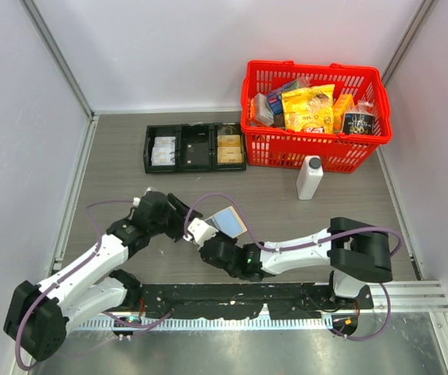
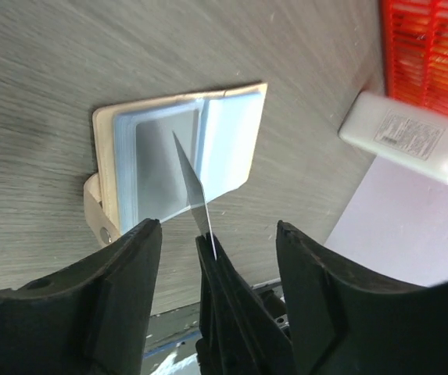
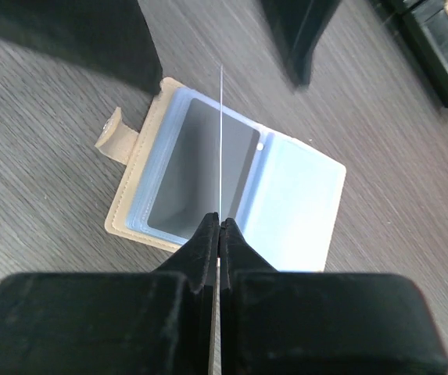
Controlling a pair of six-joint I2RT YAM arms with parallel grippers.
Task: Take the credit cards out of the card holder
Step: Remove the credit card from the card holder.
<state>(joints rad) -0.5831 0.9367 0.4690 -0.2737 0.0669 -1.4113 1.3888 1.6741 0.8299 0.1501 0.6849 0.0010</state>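
Note:
The tan card holder point(image 3: 134, 211) lies open on the table with its pale blue inside up and its snap tab at the left. It also shows in the left wrist view point(image 2: 239, 141) and the top view point(image 1: 230, 221). A dark grey card point(image 3: 200, 172) sits in its left pocket. My right gripper point(image 3: 220, 223) is shut on a thin card point(image 3: 220, 141), held upright on edge above the holder. In the left wrist view this card point(image 2: 191, 183) stands between my left gripper's point(image 2: 216, 226) spread fingers. My left gripper is open and holds nothing.
A red basket point(image 1: 247, 125) full of groceries stands at the back right. A white bottle point(image 1: 310, 178) stands in front of it. A black three-compartment tray point(image 1: 195, 148) lies at the back middle. Grey walls close in both sides.

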